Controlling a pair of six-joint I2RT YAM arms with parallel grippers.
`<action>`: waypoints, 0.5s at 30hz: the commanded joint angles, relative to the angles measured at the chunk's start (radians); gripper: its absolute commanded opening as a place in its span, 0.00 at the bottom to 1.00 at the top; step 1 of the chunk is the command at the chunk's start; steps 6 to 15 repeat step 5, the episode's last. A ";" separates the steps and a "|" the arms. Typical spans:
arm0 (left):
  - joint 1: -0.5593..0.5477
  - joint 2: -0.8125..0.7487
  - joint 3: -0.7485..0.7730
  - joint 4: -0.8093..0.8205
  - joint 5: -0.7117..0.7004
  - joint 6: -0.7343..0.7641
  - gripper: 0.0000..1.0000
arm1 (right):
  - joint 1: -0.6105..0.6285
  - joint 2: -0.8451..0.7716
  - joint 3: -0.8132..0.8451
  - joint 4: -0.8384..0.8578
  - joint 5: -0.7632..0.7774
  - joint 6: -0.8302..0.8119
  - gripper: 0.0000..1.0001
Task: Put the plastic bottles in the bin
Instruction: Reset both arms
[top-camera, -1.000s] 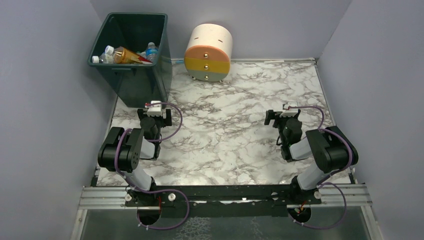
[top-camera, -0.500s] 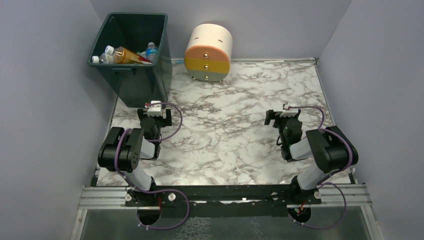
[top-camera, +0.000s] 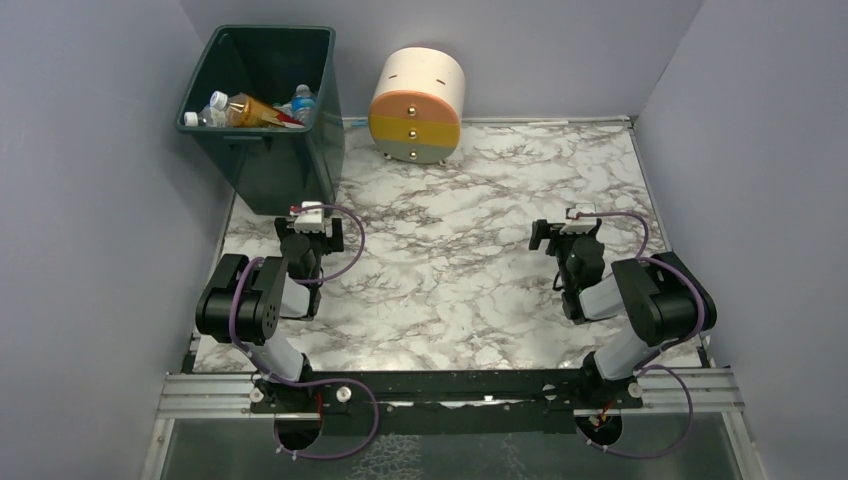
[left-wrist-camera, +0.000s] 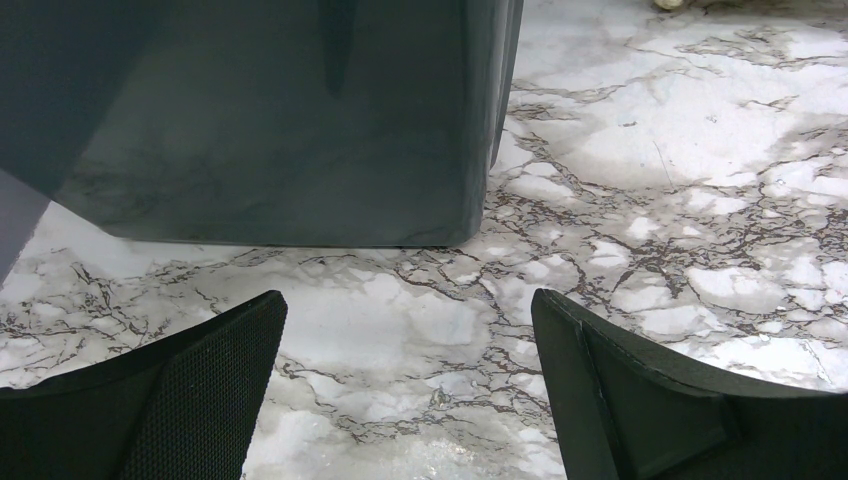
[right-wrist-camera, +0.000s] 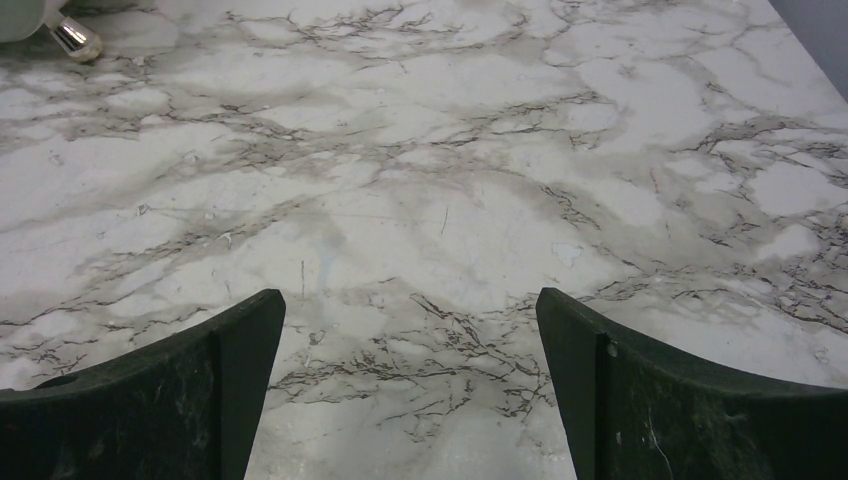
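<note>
1. Nothing has moved since the earlier pictures. Both arms and all the bottles are just where they were.
2. The plastic bottles (top-camera: 250, 108) lie in a pile inside the dark green bin (top-camera: 285, 170). The bin stands at the far left corner of the marble table (top-camera: 450, 270). I can see clear bottles with white and blue caps, and an orange one.
3. I see no bottle on the table in any view, so I think the job is done and nothing is left to pick up.
4. The left gripper (top-camera: 310, 225) is low over the table, near the front of the bin. Its jaws are wide apart and there is nothing between them.
5. The right gripper (top-camera: 567, 232) is over bare marble on the right side, well apart from the bin. Its jaws are wide apart too, and it holds nothing.
6. The round cream, yellow and grey drawer unit (top-camera: 417, 105) stands just beside the bin, with its drawers shut.
</note>
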 joint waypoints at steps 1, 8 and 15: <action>-0.001 0.009 0.012 0.017 -0.012 -0.005 0.99 | -0.006 0.003 0.004 0.028 -0.013 -0.014 0.99; -0.001 0.004 0.006 0.018 -0.013 -0.003 0.99 | -0.005 0.004 0.003 0.028 -0.012 -0.014 0.99; -0.001 0.004 0.006 0.018 -0.013 -0.003 0.99 | -0.005 0.004 0.003 0.028 -0.012 -0.014 0.99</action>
